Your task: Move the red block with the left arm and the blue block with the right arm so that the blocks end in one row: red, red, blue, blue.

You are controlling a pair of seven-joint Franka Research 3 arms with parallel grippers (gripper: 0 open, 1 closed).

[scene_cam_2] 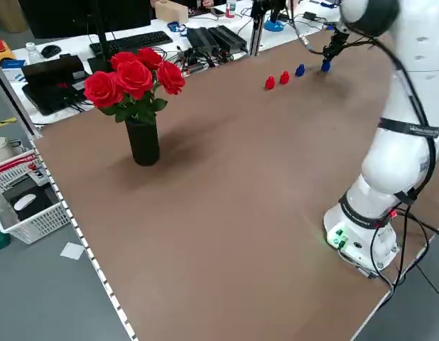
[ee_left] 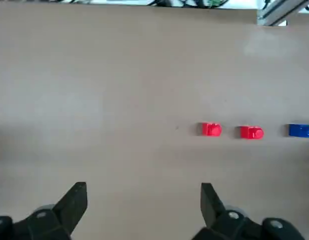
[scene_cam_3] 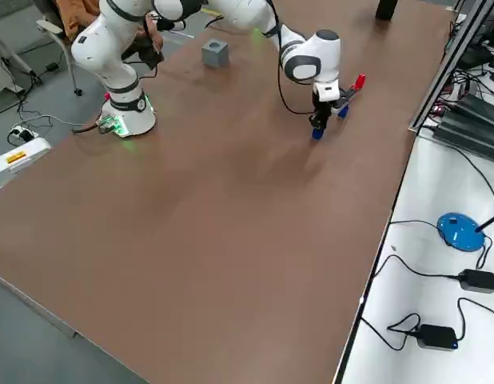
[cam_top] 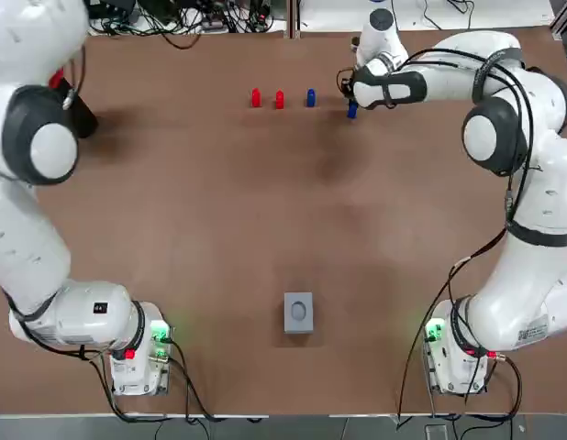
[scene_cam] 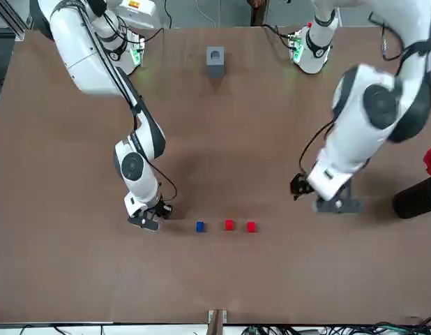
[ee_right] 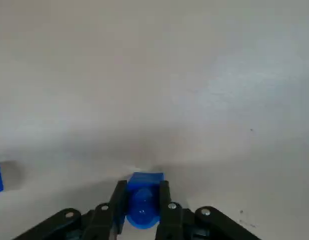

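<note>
Right gripper [ee_right: 142, 187] clamps a blue block [cam_top: 352, 111] just right of the far row: red blocks [cam_top: 256, 97], other blue [cam_top: 310, 97]. Left gripper [ee_left: 143, 197] hangs open, off left. Grey box [cam_top: 298, 312] near the bases; roses [scene_cam_2: 134, 74] at the table's [cam_top: 219, 229] left; cluttered desk [scene_cam_2: 205, 39] beyond

Right gripper [scene_cam: 147, 220] is down at the table [scene_cam: 62, 265], just beside a little row: blue block [scene_cam: 200, 226], red block [scene_cam: 229, 225], second red block [scene_cam: 251, 226]. Left gripper [scene_cam: 335, 204] is well apart, near a dark vase [scene_cam: 416, 197].
</note>
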